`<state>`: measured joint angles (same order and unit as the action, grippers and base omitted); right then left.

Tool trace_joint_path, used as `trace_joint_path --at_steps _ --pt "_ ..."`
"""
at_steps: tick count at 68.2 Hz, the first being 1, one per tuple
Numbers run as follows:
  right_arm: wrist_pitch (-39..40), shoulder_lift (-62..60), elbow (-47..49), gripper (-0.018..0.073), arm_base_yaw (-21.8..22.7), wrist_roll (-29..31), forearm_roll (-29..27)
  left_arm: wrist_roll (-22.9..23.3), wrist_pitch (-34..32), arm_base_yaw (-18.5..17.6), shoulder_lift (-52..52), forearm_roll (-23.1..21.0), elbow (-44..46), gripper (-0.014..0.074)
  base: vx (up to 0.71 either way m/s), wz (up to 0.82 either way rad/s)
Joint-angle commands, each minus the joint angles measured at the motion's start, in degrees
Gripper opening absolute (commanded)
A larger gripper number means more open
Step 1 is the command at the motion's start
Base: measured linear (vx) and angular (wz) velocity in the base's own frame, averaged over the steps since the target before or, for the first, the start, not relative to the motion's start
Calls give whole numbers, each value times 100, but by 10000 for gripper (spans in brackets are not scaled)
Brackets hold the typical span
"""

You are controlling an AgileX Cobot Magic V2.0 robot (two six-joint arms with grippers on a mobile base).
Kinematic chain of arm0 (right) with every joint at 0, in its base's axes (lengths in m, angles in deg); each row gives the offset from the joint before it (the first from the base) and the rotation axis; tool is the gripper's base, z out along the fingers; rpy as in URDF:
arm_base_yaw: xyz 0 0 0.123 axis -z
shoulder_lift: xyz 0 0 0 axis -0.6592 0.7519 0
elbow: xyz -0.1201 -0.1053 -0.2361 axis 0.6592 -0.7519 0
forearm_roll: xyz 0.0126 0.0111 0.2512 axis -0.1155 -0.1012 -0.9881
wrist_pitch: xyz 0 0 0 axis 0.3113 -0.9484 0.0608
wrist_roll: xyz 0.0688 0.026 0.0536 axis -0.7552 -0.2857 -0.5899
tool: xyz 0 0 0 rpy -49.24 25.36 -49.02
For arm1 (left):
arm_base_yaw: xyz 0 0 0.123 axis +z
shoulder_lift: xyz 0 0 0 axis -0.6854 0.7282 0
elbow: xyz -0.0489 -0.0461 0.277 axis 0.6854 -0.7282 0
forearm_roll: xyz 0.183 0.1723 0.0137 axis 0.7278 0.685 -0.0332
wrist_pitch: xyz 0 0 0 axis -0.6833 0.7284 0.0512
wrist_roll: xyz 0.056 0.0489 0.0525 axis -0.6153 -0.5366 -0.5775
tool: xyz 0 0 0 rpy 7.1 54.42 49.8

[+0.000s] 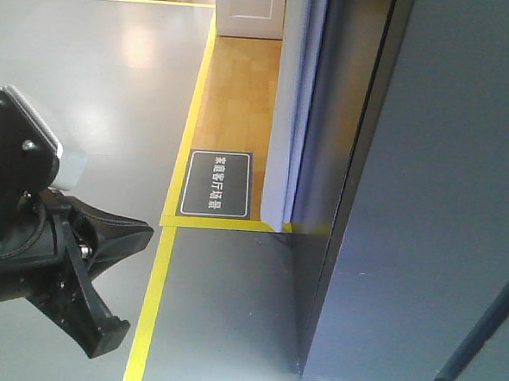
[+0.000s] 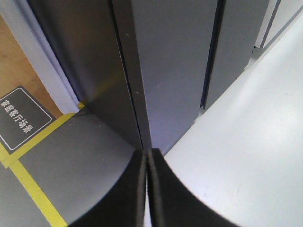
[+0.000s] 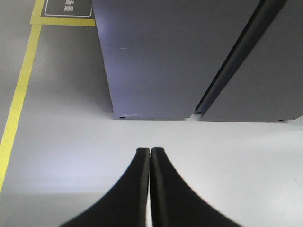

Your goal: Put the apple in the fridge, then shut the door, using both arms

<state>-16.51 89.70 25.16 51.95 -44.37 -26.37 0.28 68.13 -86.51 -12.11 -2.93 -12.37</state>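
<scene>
1. Room: glossy grey floor (image 1: 88, 85) marked with yellow tape lines (image 1: 153, 297); beyond the tape, a strip of wooden flooring (image 1: 238, 103). A dark floor sign (image 1: 216, 184) with white characters lies on the wood at the tape's edge.
2. The fridge (image 1: 436, 193) stands at right in the front view, a tall dark grey body; its door (image 2: 175, 71) appears shut, only a thin dark seam showing. A second dark grey cabinet (image 3: 255, 71) stands just beside it.
3. Apple: not visible in any view.
4. Left pincer (image 2: 147, 153): fingers pressed together, nothing between them, hanging near the fridge's front corner, not touching it.
5. Right pincer (image 3: 150, 150): fingers together, holding nothing, above bare floor, apart from the fridge base.
</scene>
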Motion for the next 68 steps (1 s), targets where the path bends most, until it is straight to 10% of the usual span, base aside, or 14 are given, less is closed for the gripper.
trace_joint_path --at_steps 1,68 --pt "77 -111 130 -2 -172 -82 184 56 -350 -5 -82 0 146 -6 0 0" --pt "-70 -396 130 -2 -186 -82 -3 43 -349 -5 -98 0 126 -6 0 0"
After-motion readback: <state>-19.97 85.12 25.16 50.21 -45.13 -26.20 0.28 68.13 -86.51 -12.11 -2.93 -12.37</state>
